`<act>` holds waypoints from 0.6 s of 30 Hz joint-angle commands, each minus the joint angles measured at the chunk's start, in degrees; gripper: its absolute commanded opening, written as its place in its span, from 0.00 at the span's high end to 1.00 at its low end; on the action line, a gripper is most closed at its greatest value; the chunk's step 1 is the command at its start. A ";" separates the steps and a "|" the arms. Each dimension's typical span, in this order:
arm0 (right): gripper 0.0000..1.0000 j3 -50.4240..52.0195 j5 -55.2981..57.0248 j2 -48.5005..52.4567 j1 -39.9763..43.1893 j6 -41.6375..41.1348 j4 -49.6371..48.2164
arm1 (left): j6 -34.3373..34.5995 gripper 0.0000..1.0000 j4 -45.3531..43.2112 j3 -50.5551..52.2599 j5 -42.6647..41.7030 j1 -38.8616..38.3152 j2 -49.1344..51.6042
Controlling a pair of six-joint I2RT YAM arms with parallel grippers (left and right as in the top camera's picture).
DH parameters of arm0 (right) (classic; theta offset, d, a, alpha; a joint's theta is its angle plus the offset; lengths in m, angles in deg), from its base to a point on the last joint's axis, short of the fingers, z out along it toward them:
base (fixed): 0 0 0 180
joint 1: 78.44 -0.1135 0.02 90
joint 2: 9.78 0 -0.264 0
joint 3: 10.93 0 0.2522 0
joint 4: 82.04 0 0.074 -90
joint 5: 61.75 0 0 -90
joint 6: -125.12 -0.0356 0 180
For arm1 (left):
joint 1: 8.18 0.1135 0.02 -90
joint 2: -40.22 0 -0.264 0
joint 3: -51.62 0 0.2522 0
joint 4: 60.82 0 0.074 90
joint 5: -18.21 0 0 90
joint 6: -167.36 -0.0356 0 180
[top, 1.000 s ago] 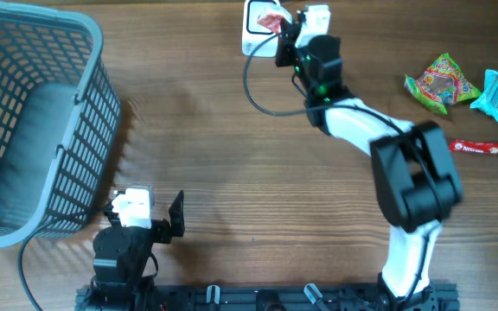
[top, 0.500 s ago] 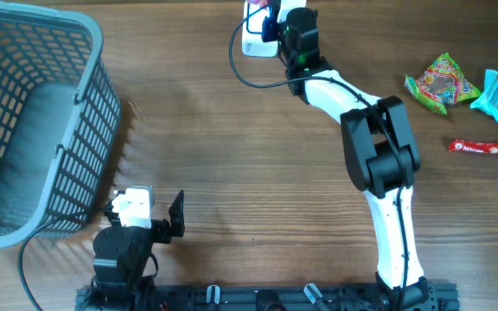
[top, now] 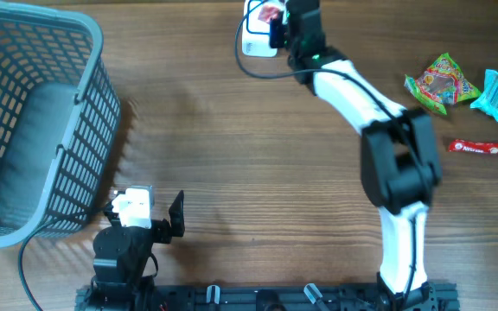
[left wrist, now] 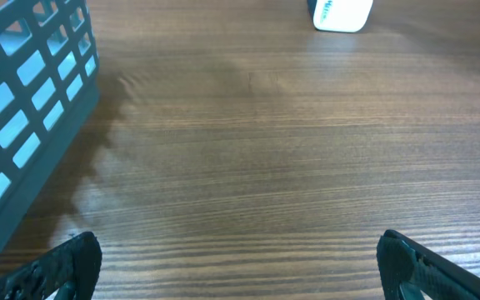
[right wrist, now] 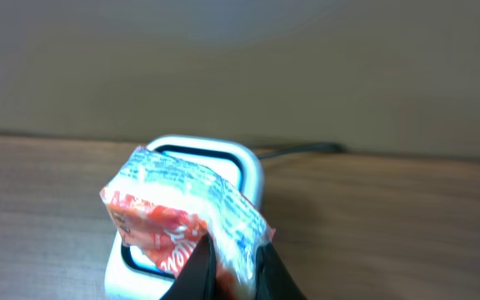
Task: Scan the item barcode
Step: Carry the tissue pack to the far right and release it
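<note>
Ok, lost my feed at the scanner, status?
Right gripper shut on red snack packet, held over white scanner. Left gripper open, empty, beside basket. Nothing in the way.

Mock shop checkout, barcode scanner (top: 254,43), grey shopping basket (top: 102,104), wrapped snack packets (top: 442,84), wooden table (top: 232,147).

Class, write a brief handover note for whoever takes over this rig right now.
Left gripper: open, idle near the basket.
Right gripper: shut on a red snack packet, held just above the white barcode scanner.
Done: packet picked up, brought to scanner.
Left: confirm the scan; green packet, blue packet and red bar wait at right.
</note>
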 commanded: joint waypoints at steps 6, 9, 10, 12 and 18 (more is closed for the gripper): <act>0.96 -1.01 14.23 -18.29 9.60 -0.46 37.99 | -0.90 0.00 -0.24 0.35 0.17 0.31 -0.42; 0.96 1.60 14.29 -17.49 17.46 -2.73 47.58 | -0.90 0.00 -0.24 0.35 0.17 0.31 -0.42; 0.96 3.10 14.34 -17.20 19.87 -2.99 48.63 | -0.90 0.00 -0.24 0.35 0.17 0.31 -0.42; 0.96 6.34 14.34 -16.70 24.00 -3.65 48.70 | -0.90 0.00 -0.24 0.35 0.17 0.31 -0.42; 0.96 20.65 11.08 -16.26 34.84 -8.24 41.75 | -0.90 0.00 -0.24 0.35 0.17 0.31 -0.42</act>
